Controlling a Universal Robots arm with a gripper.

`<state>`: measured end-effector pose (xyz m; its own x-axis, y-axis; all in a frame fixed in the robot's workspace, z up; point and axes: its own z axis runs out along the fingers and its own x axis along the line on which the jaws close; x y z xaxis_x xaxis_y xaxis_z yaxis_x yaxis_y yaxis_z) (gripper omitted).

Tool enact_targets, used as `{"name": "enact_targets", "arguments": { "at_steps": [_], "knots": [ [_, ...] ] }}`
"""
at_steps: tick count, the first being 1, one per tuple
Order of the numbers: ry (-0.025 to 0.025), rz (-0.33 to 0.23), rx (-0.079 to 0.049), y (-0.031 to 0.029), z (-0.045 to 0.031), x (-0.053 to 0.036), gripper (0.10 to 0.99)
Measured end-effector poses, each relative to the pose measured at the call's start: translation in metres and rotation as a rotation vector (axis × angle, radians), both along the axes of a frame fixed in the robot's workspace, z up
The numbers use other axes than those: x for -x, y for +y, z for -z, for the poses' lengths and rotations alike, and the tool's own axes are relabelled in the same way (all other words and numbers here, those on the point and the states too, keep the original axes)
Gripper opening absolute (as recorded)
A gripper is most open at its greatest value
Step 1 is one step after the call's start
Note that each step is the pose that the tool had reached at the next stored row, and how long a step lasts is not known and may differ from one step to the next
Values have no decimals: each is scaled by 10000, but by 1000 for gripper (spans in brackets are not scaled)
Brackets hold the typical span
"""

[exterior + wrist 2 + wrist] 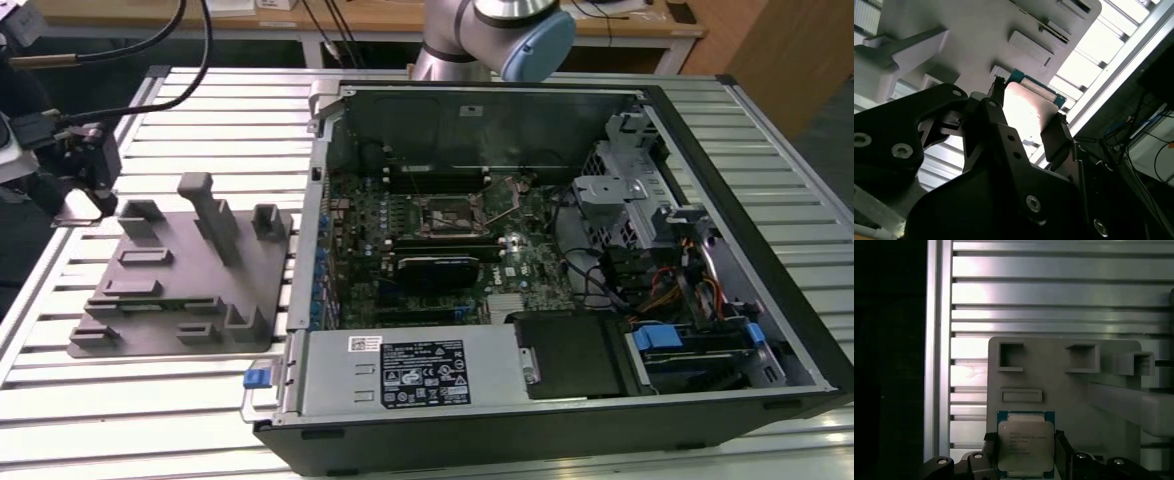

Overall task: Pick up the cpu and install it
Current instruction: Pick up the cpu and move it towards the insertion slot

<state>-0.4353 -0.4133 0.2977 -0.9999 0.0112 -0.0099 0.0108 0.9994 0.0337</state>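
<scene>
The cpu (1025,445) is a flat square chip with a silver top and a green-blue edge; it also shows in the second wrist view (1026,112). My gripper (1025,452) is shut on it, one black finger (990,450) against each side. In the exterior view the gripper (91,190) hangs at the far left corner of the grey fixture block (187,290). The chip no longer touches the block. The motherboard socket (447,212) lies inside the open computer case (747,210), well to the exterior view's right of the gripper.
The fixture block carries upright posts (207,215) and several shallow pockets. The slatted metal table (174,110) holds both block and case. Inside the case are a power supply (400,370), drive cages (641,200) and loose cables (674,290). Black cables hang at the exterior view's left.
</scene>
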Motion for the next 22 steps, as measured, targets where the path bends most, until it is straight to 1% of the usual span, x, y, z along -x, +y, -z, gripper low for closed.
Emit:
{"name": "enact_targets", "arguments": {
  "at_steps": [22],
  "knots": [
    [-1,0,0,19,-539,0,541]
  ]
}}
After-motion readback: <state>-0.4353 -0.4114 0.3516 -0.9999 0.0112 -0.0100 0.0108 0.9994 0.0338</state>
